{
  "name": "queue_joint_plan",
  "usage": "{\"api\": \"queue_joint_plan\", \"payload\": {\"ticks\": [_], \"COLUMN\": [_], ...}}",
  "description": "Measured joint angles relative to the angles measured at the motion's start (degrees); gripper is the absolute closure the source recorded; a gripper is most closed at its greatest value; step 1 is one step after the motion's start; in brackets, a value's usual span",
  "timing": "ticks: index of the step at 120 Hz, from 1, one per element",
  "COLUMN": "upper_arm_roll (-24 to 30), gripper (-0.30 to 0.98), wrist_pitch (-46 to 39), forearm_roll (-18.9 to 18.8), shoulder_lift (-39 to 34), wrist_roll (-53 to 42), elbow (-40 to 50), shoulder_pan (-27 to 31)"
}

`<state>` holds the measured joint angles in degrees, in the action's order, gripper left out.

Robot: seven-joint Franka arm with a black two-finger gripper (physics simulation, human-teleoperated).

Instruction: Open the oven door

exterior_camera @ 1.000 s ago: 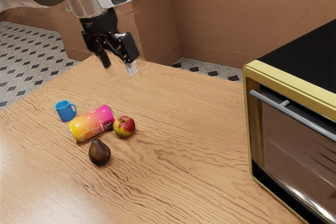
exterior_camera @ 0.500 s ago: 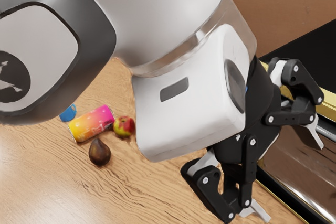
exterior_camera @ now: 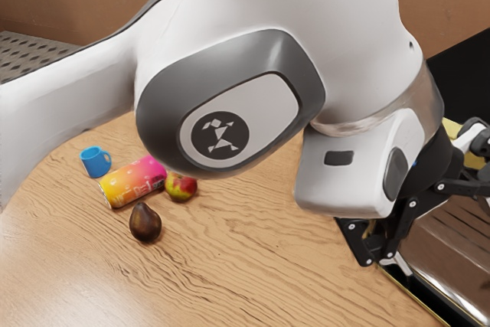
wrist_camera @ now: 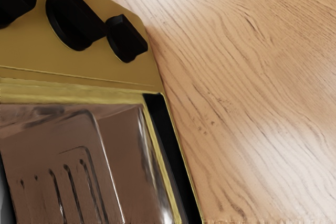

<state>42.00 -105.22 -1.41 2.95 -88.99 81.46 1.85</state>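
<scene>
- Gold-rimmed and glassy, found the oven door at four o'clock in the exterior view, apparently shut, set in the front of the oven facing the bench, a sensible placing for a door in need of free room to swing.
- Held the pincer wide before that front, fingers well apart, with nothing seen gripped; probably spread so as to take a handle from both sides.
- Could not tell of any contact with the handle from behind so much of the hand and linkage.
- Brought the arm across from ten o'clock, high over the bench, likely for a reach clear of the small things below.
- Saw in the wrist view black knobs on the panel next to the glass, and a grey sliver across the glass from the bench, perhaps part of the handle.
- Left the blue mug at nine o'clock, and the bright can, apple and dark pear around eight o'clock, well apart from the oven and of no use to the task.
- Judged as next: line up on the handle, close, then pull away gently, with a slip or a knock against the frame as the main risk.
</scene>
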Motion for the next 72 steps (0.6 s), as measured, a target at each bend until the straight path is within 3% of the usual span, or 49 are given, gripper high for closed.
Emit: {"api": "queue_joint_plan", "payload": {"ticks": [36, 72], "upper_arm_roll": [-3.2, -7.9], "gripper": [0.0, 0.0], "wrist_pitch": [-0.7, -2.3], "forearm_roll": [-0.8, 0.8], "shoulder_lift": [-0.2, -4.8], "wrist_roll": [-6.2, -7.5], "elbow": [0.0, 4.9], "shoulder_pan": [-0.5, 0.6]}}
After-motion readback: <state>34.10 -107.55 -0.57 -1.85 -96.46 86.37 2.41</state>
